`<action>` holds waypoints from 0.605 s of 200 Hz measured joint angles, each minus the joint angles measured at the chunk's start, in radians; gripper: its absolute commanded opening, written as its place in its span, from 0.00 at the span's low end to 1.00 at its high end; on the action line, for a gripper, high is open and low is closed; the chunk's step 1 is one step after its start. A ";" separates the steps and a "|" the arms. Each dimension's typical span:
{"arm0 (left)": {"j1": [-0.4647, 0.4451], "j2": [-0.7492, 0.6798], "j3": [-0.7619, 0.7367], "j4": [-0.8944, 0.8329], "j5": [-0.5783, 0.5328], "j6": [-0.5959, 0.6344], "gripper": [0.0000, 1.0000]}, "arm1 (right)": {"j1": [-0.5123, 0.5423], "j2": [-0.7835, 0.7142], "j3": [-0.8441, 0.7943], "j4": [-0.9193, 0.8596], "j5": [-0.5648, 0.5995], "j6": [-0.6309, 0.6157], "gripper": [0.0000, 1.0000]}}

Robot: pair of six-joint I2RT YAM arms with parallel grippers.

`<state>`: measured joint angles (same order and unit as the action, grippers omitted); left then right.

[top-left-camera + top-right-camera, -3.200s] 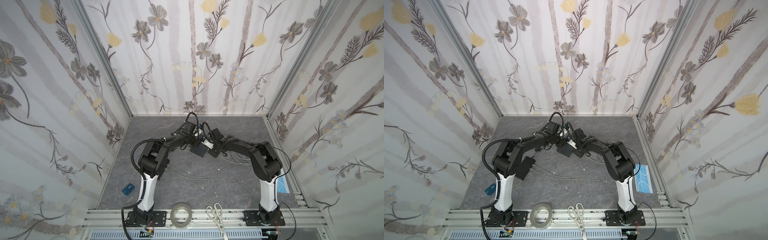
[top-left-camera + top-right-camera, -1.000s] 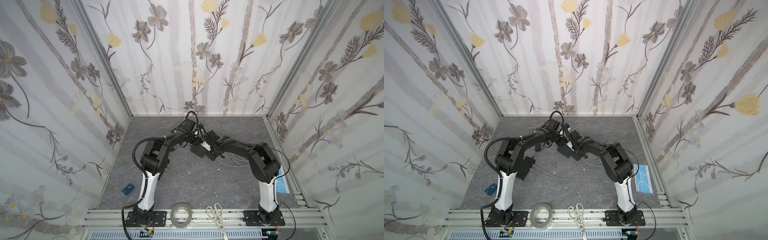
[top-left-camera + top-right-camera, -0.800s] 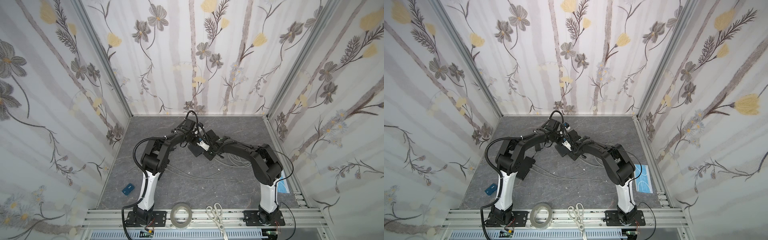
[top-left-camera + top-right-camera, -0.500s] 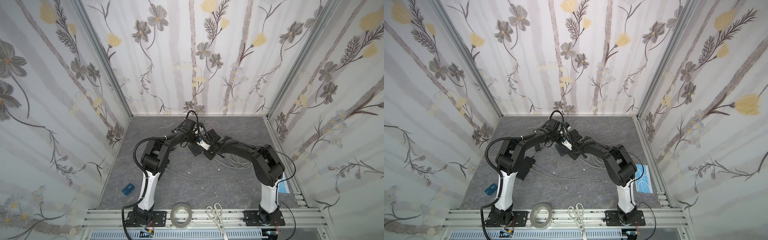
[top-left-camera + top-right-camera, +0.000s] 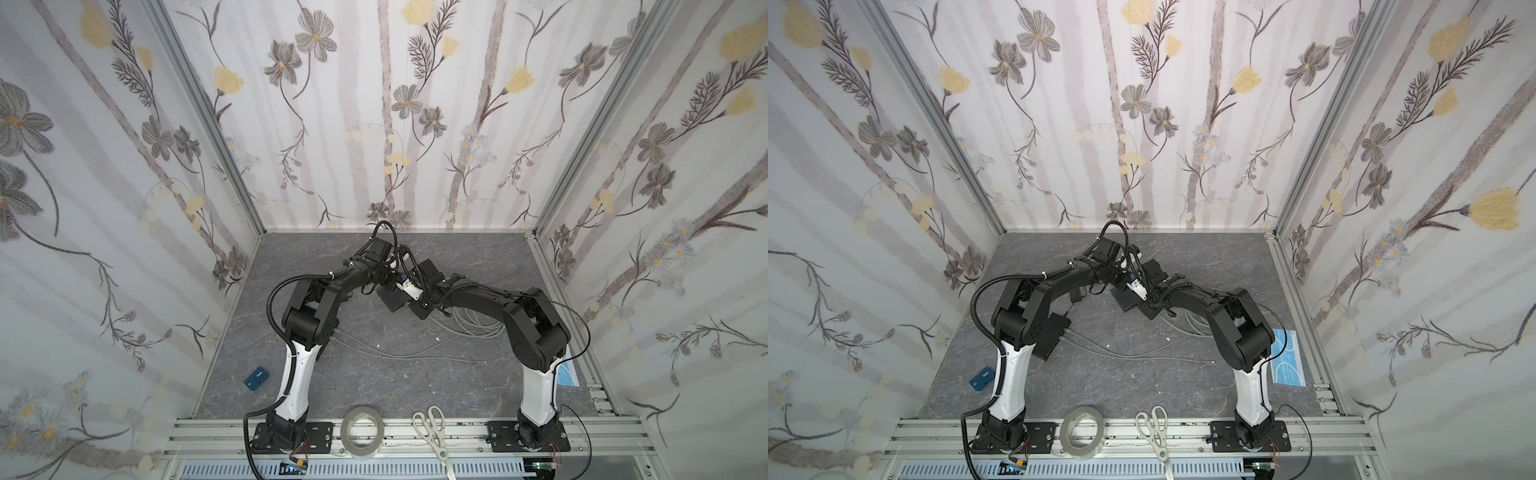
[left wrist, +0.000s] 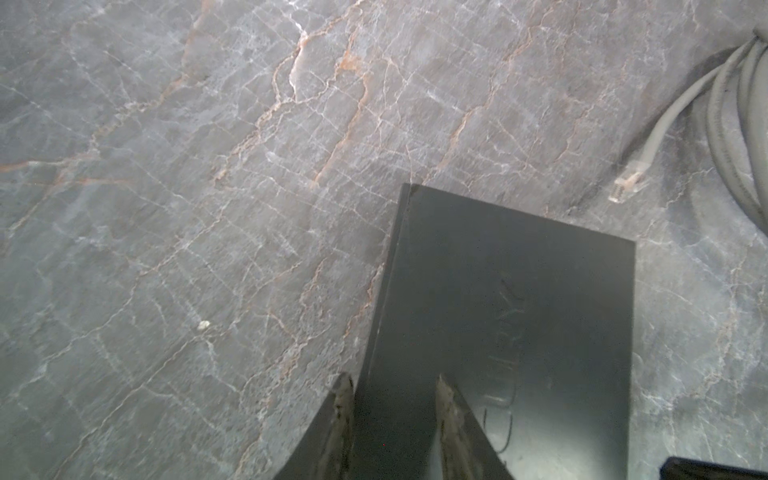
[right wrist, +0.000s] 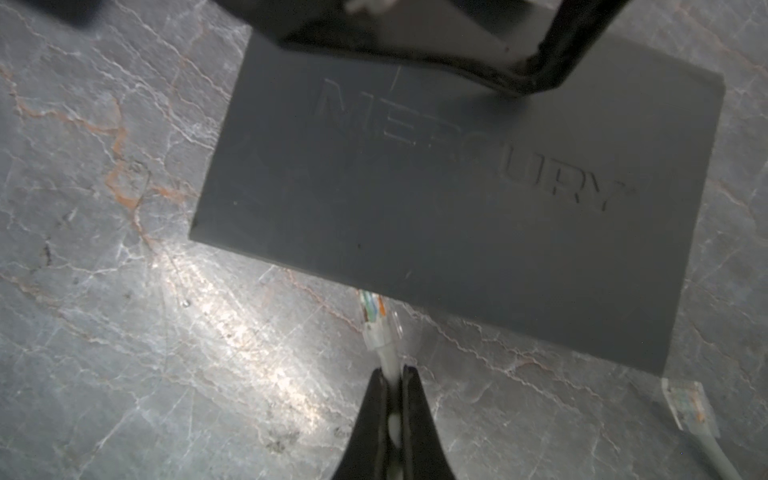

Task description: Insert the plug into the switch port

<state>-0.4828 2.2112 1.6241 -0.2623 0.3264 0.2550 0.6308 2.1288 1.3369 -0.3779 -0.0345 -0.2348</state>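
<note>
Plug point(image 7: 376, 320) tip at switch point(image 7: 457, 199) edge; right pincer point(image 7: 394, 374) clamps cable point(image 7: 388, 359).

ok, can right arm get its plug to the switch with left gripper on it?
Likely yes: left gripper clamps the Mercury switch at its far edge; right gripper, shut on the cable, has the RJ45 plug at the near edge, unobstructed. Ports hidden.

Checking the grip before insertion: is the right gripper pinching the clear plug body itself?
No: in the right wrist view the right gripper pinches the grey cable just behind the clear plug.
</note>
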 measured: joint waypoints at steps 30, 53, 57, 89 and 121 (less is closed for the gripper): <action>0.000 0.000 0.000 -0.001 -0.002 0.000 0.35 | -0.009 0.000 -0.010 0.009 0.023 0.018 0.00; 0.000 0.000 0.000 -0.003 -0.003 0.000 0.35 | -0.015 0.000 -0.015 0.018 0.035 0.026 0.00; 0.000 0.000 0.000 -0.003 -0.004 0.000 0.35 | -0.016 0.000 -0.016 0.021 0.041 0.028 0.00; 0.000 0.000 0.000 -0.004 -0.005 0.000 0.35 | -0.016 0.000 -0.019 0.027 0.052 0.043 0.00; 0.000 -0.007 -0.018 0.013 -0.005 0.000 0.35 | -0.017 0.000 -0.026 0.037 0.045 0.051 0.00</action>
<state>-0.4828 2.2044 1.6062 -0.2497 0.3218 0.2546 0.6140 2.1288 1.3109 -0.3408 0.0109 -0.1841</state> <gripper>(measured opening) 0.347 0.073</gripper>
